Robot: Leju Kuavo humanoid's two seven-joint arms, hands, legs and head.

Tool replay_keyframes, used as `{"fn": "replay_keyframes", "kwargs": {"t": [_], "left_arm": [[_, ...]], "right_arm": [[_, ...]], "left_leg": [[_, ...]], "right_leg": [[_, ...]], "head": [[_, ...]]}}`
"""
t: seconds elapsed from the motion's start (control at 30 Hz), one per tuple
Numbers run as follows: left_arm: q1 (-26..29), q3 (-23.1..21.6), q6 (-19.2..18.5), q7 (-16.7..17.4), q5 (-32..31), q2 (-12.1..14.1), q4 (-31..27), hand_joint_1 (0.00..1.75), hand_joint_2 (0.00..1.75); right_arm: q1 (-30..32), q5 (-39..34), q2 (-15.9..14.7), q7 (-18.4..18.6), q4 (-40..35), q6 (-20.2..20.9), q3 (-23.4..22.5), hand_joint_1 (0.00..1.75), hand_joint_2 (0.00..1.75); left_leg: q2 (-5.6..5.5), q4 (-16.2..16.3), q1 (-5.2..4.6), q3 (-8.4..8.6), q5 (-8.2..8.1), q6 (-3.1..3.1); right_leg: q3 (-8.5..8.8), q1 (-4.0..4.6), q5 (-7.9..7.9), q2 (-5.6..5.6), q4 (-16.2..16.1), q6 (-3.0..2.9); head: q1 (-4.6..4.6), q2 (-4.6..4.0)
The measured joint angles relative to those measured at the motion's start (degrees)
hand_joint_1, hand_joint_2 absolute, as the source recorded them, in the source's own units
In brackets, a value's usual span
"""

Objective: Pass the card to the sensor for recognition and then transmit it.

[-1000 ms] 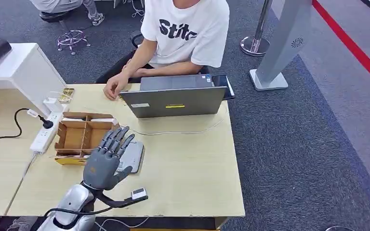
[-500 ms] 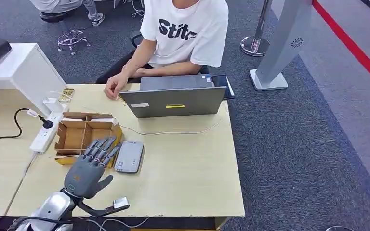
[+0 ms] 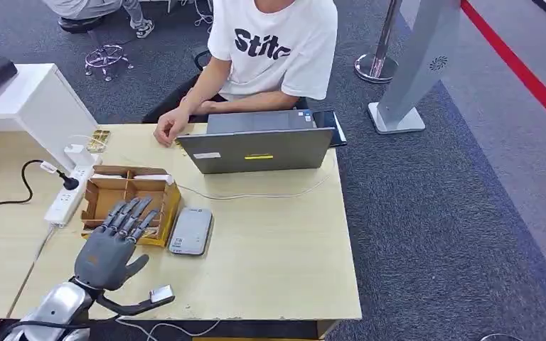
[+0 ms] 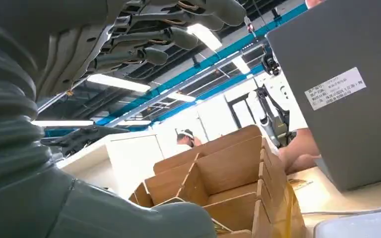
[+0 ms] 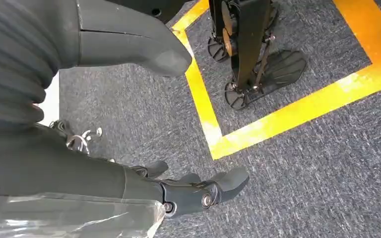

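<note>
Left robot hand: it is hovering over the front left part of the counter, palm down, with its fingers stretched out and spread apart; it is holding nothing. The fingertips are reaching over the front edge of the box. In the left wrist view the fingers are also showing straight and apart, above the cardboard dividers.
Right robot hand: it is hanging low over the grey carpet, near a yellow floor line; thumb and fingers are standing apart and nothing is lying between them.
Card: I cannot tell where it is lying. A few flat pale pieces are standing in the back compartments of the box, but they are too small to name.
Sensor: a flat grey device is lying on the counter just beside the box, on its right side, a little apart from the left robot hand.
Box: brown cardboard, open at the top, divided into compartments, sitting near the left side of the counter.
Laptop: it is standing open at the back of the counter, its lid turned to the robot.
Person: sitting behind the laptop in a white shirt, one hand resting on the counter edge.
Power strip: white, lying left of the box, with a black cable plugged in.
</note>
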Motion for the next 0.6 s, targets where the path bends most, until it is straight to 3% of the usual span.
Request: {"fn": "replay_keyframes", "kwargs": {"t": [0.6], "left_arm": [[-1.16,4.39,-0.15,1.29,-0.24,-2.47,7.12,0.00,1.75]], "right_arm": [[0.00,1.29,0.00,0.83,0.00,-0.02,0.00,0.00,1.75]], "left_leg": [[0.01,0.00,0.00,0.01,0.00,0.00]], "right_leg": [[-0.01,0.00,0.00,0.01,0.00,0.00]], "head": [[-0.02,0.02]]}}
